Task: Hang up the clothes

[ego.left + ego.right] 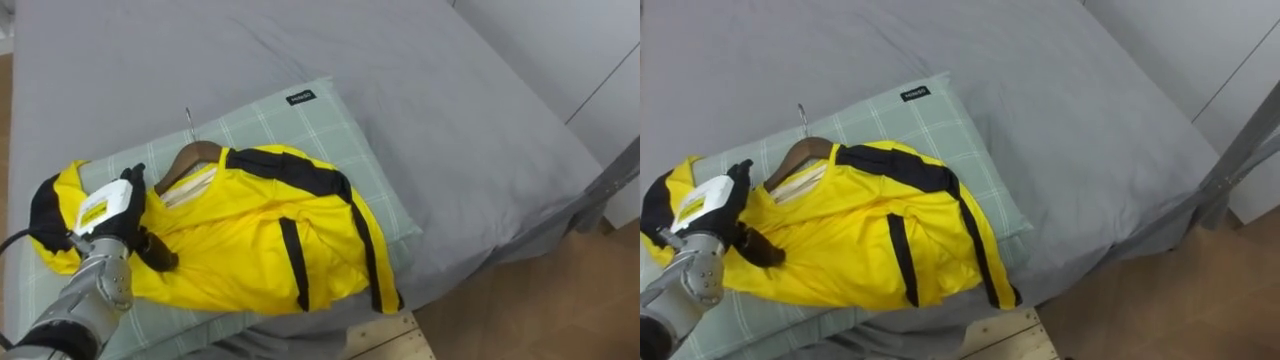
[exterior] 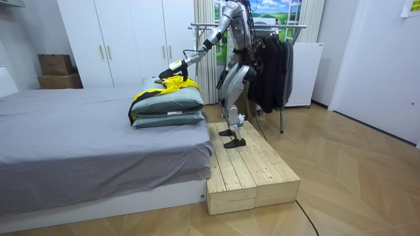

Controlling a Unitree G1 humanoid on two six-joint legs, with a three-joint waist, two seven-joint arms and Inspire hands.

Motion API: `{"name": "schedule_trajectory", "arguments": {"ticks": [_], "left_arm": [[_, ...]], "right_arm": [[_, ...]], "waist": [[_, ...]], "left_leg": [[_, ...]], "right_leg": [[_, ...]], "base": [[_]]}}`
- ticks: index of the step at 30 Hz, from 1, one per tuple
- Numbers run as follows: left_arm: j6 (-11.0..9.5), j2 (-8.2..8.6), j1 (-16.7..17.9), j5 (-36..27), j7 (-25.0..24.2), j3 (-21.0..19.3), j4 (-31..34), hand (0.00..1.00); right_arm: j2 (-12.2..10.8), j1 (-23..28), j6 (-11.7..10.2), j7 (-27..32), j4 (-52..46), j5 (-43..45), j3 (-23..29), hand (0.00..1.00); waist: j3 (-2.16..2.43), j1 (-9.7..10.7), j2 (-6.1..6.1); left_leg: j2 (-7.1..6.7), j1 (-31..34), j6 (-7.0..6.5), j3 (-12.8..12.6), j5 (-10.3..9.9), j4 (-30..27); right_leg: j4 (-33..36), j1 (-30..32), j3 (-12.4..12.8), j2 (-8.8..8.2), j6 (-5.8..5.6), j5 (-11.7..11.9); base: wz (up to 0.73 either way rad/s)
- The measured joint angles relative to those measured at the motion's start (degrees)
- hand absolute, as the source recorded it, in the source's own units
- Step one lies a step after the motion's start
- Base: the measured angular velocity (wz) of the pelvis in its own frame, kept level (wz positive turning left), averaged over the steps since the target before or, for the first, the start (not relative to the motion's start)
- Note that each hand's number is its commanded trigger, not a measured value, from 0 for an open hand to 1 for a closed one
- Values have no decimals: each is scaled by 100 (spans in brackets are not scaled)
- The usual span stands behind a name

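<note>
The wooden hanger (image 1: 190, 155) beyond the fingers (image 1: 160, 252) of the left hand (image 1: 105, 210), which is open, should be gripped, not the yellow jersey (image 1: 250, 235).

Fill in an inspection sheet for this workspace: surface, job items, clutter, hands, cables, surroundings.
Surface: grey bed, with two stacked checked pillows at its edge.
Job's things: yellow shirt with black stripes lies crumpled on the top pillow, on a wooden hanger whose metal hook is clear of the cloth.
Clutter: nothing seen.
Hands: left hand rests on the shirt's sleeve end; it is open and grips nothing. Right hand hangs by the robot's side.
Cables: a black one along the left arm, another on the floor by the platform.
Surroundings: robot stands on a wooden platform beside the bed; clothes rack with dark clothes behind it; white wardrobe; cardboard boxes.
</note>
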State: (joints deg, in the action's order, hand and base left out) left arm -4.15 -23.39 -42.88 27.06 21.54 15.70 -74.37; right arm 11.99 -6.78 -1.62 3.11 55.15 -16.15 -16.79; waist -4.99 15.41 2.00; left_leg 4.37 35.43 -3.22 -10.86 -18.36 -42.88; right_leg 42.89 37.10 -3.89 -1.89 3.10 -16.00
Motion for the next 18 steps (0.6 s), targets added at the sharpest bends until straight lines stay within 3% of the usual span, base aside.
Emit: {"name": "schedule_trajectory", "arguments": {"ticks": [14,18], "left_arm": [[-7,-150,0,-288,53,-1,-135,0],[-6,-149,0,-758,-118,7,-135,0]], "right_arm": [[-64,14,45,48,-18,-15,-13,0],[-58,-1,44,30,-38,-158,-79,0]], "waist": [[32,-20,-120],[33,-18,-121]], "left_leg": [[26,47,-12,15,-29,-64],[18,33,-14,15,-32,-60]], "right_leg": [[-5,12,-14,22,0,-2],[-17,-7,-13,16,-3,-1]], "base": [[0],[0]]}}
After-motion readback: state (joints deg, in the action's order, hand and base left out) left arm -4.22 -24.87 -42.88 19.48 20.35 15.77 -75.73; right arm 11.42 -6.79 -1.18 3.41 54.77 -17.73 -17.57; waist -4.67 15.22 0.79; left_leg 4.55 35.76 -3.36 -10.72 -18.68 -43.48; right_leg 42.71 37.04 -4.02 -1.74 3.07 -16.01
